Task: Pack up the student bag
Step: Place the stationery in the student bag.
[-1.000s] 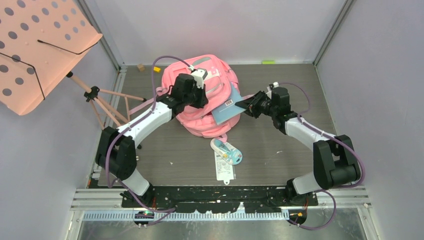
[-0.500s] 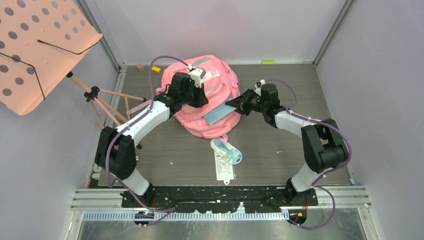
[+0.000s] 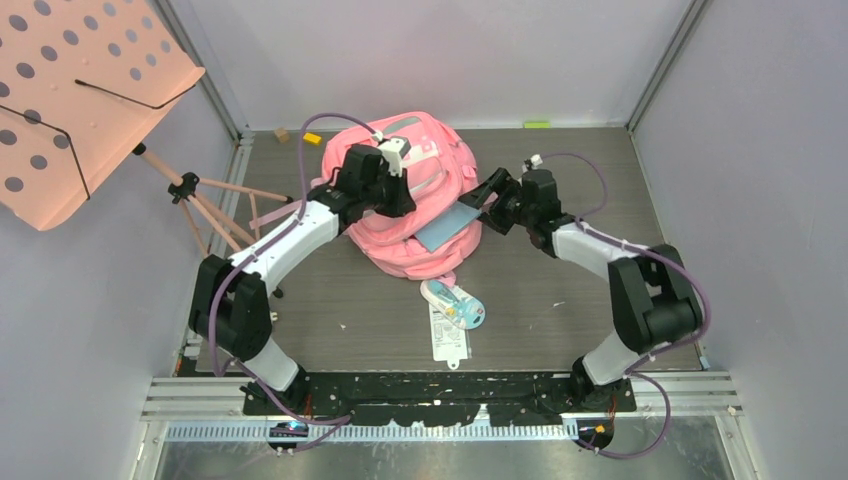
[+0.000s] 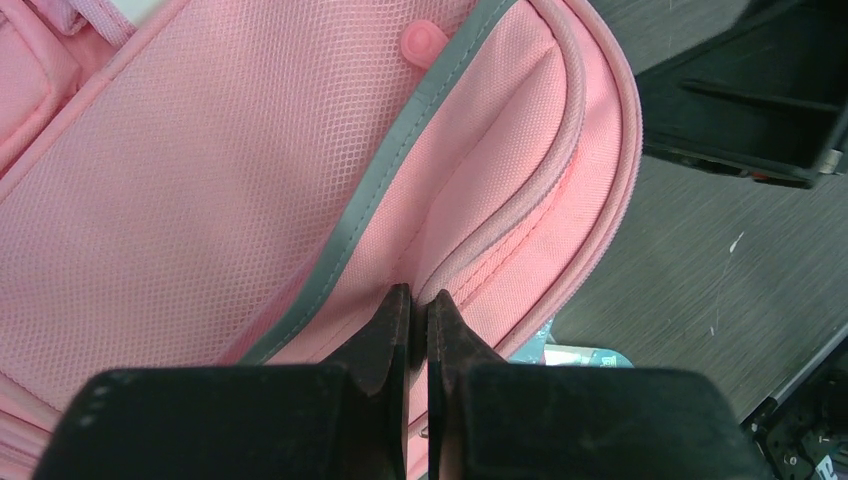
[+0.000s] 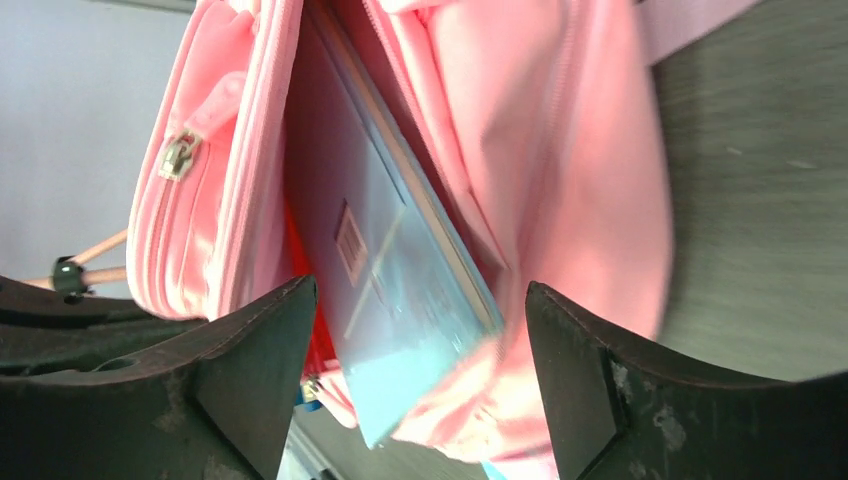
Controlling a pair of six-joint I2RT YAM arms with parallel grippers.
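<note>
The right fingers (image 5: 250, 360) have just sprung wide and let go of the book (image 5: 390, 270). It now sits half inside the bag (image 3: 425, 190) mid-desk (image 3: 600, 160), one corner jutting out; a push should seat it. The left fingers (image 4: 392, 330) stay clenched at the bag's piped seam. There is bare desk right of the bag, and a packet (image 3: 452, 305) lies in front of it.

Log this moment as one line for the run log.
left gripper: shut on seam of large pink fabric backpack | right gripper: open around flat light-blue book | book: partly inside backpack, end protruding
</note>
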